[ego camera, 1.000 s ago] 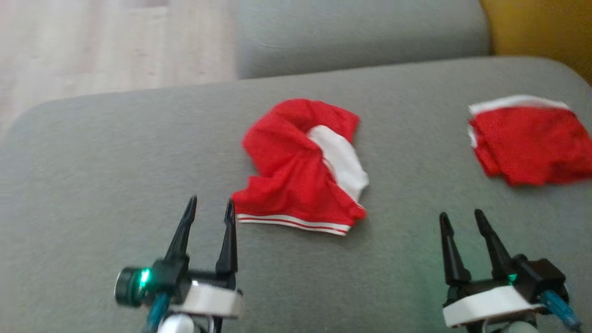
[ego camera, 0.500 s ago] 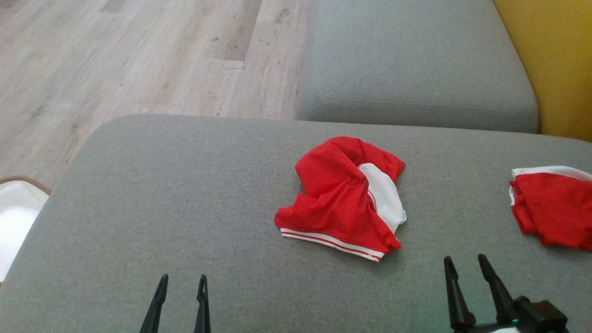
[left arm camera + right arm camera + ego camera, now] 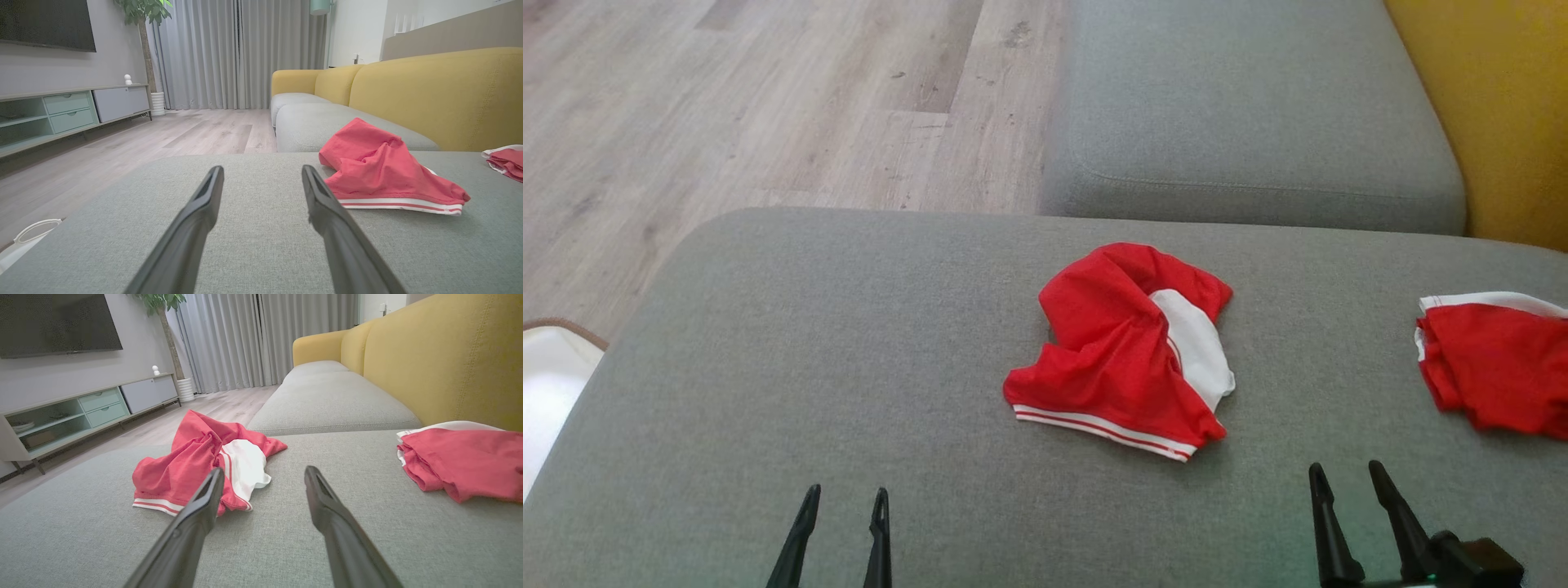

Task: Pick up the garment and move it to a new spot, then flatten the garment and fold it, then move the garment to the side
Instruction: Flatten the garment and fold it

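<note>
On the grey cushion point(image 3: 849, 367), near its middle, the red-and-white garment point(image 3: 1123, 351) was seen lying crumpled in a heap, striped hem turned toward the robot: nothing flattened yet. Both claws were held low at the near edge, well apart from the cloth, one to each side of it, presumably so either could be sent in. The left gripper point(image 3: 846, 494) was spread and empty, the right gripper point(image 3: 1346, 469) likewise released, nothing grasped. A second red garment point(image 3: 1494, 367) was lying off to the right, probably set aside as finished
</note>
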You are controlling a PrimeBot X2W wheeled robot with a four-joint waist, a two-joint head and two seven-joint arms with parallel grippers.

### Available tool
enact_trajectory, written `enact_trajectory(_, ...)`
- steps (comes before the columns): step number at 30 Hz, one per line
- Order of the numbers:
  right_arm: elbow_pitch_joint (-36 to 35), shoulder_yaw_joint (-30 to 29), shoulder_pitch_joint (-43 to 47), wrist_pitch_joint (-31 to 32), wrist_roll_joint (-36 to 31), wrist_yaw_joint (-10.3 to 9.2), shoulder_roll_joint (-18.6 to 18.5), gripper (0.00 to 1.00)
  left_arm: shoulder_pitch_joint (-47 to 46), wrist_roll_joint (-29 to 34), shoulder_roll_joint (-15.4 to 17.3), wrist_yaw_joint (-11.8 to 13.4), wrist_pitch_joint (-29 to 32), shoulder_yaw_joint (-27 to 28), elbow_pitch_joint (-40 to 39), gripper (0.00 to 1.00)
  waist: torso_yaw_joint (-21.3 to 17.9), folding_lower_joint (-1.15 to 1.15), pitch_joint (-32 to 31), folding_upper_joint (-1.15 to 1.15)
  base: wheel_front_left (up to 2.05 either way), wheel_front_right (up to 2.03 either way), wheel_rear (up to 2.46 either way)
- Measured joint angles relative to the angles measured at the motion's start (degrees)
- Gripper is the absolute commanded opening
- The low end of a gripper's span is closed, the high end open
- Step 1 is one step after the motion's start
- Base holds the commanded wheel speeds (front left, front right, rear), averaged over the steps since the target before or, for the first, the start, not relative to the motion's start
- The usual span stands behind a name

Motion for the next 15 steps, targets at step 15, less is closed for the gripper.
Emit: enact_trajectory(15,-0.56,0.07,1.05,0.00,-0.21,0.00,0.01,1.00,-0.34,0.40,-0.54,-0.44,0.00,0.43,0.79,1.00,-2.41,0.00,0.54,0.00,0.00,0.00,0.00)
